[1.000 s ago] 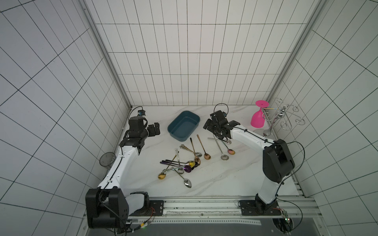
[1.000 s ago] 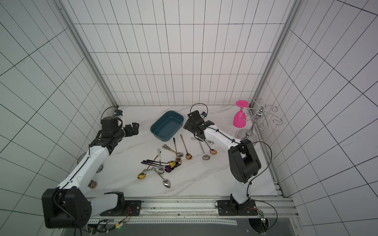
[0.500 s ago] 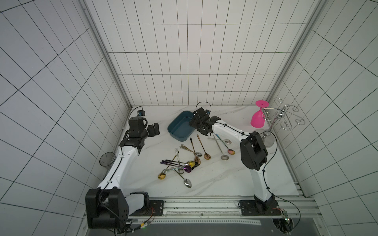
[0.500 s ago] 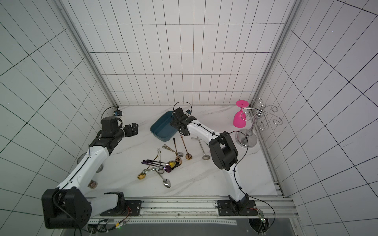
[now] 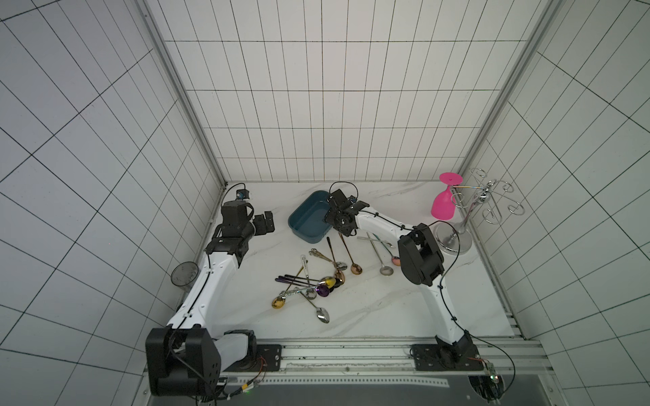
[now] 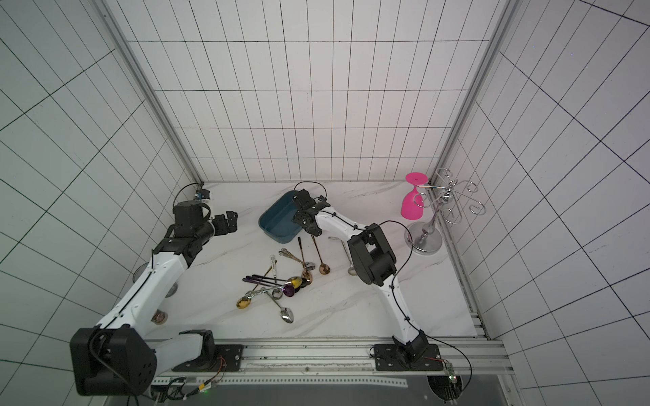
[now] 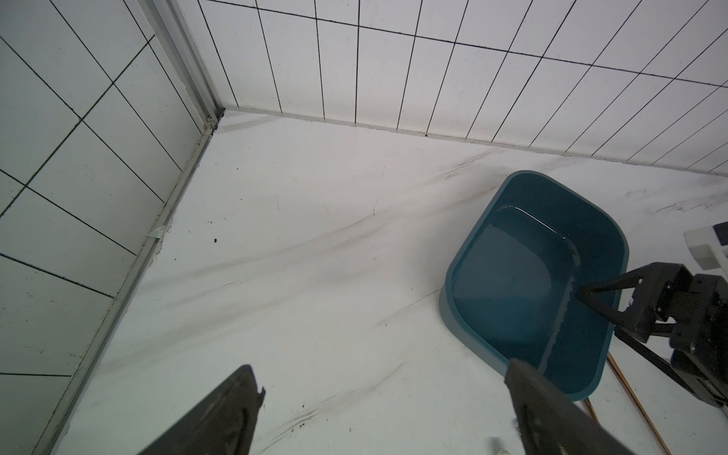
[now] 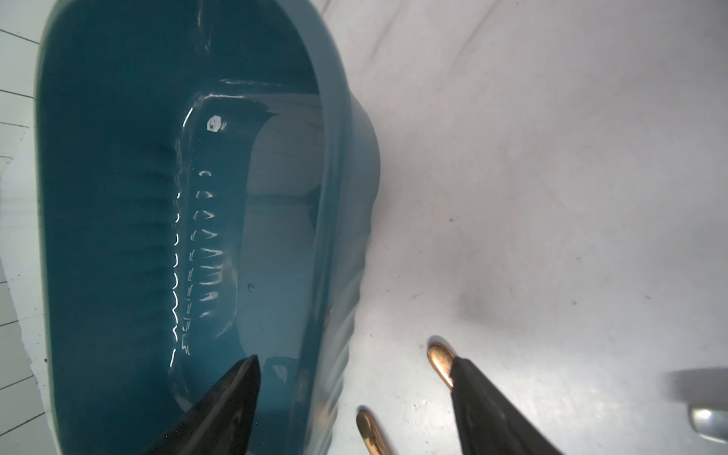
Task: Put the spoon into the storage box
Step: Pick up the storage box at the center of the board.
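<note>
All the spoons [image 5: 309, 284] I can see lie on the white marbled table [image 5: 369, 309], outside the storage box [image 5: 309, 219]. The box is dark teal with rounded corners. It sits toward the back of the table between my two arms, set at a slant.

Nearest to it are a copper spoon [image 5: 349, 252] and a second slim spoon [image 5: 332, 256]. Their handle ends lie just off the box's near end and their bowls point toward the front. In my right wrist view two copper-coloured handle ends [image 8: 441, 360] lie on the table just beside the box's outer wall [image 8: 342, 197].

My right gripper [image 8: 352, 360] hangs over that near end with its jaws apart, straddling the wall and gripping nothing. One finger [image 8: 236, 394] is over the inside of the box. The other [image 8: 484, 402] is outside, its tip at one handle end, and I cannot tell whether it touches.

My left gripper [image 5: 265, 223] hangs to the left of the box, apart from it. Its jaws are spread wide and empty, pointing toward the box.

Farther forward, gold, purple, silver and black-handled spoons lie crossed in a heap mid-table. Two silver spoons [image 5: 380, 253] lie by my right arm's elbow.

At the back right a pink goblet [image 5: 443, 207] stands upside down beside a chrome wire rack [image 5: 471, 211]. A dark mesh cup [image 5: 183, 274] sits at the left edge.
</note>
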`<state>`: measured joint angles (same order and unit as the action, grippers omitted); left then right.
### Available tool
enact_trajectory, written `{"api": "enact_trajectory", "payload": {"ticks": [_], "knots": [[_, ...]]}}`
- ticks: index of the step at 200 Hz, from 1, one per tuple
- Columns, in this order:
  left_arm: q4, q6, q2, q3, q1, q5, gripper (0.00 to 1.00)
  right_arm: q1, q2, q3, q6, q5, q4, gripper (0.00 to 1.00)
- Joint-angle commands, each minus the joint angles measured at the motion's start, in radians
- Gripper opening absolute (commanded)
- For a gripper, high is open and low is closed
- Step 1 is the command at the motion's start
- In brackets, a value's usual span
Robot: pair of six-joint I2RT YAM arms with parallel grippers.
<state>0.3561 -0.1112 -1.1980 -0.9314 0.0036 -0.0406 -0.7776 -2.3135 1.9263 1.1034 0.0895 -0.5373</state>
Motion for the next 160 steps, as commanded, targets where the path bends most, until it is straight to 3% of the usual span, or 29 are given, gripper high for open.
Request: {"api": "enact_trajectory", "payload": {"ticks": [1,62,103,132,160], "knots": [[-0.019,0.013,0.017,-0.016,-0.004,0.017,0.99,-0.007,-0.006,0.028,0.014,-0.003,-0.027,0.68],[-0.018,0.013,0.025,-0.021,-0.005,0.036,0.99,-0.001,0.017,-0.010,0.014,-0.005,0.003,0.29],[-0.022,0.016,0.028,-0.016,-0.007,0.036,0.99,0.006,0.029,-0.025,0.014,-0.003,0.015,0.11],[-0.030,0.016,0.034,-0.006,-0.007,0.026,0.99,0.009,0.040,-0.032,-0.005,0.010,0.031,0.00],[-0.016,0.014,0.028,-0.022,-0.004,0.032,0.99,0.031,0.076,-0.064,-0.003,-0.012,0.055,0.00]]}}
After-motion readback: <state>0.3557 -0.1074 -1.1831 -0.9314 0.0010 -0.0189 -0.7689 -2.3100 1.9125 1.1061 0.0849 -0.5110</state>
